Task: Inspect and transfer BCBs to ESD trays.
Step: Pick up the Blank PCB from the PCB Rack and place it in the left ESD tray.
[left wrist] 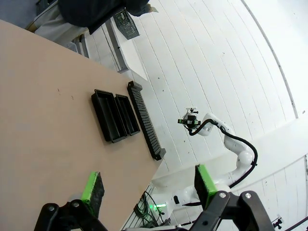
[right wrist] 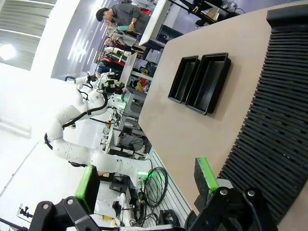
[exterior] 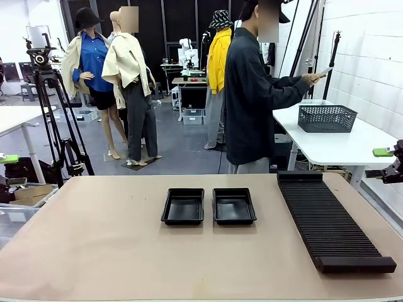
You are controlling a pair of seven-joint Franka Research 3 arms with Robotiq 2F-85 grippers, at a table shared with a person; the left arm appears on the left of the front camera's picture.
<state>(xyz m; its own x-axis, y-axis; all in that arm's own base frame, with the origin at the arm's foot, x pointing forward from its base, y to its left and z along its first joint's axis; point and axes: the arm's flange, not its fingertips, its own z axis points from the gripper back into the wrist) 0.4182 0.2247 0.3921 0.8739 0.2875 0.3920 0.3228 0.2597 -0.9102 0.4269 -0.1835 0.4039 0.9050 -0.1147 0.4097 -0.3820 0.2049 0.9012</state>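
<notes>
Two black trays sit side by side on the counter, ribbed rack just right. Left gripper and right gripper hang released, empty.

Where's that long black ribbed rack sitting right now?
In the front view, the ribbed rack lies lengthwise along the right side of the table, just right of the two black trays.
</notes>
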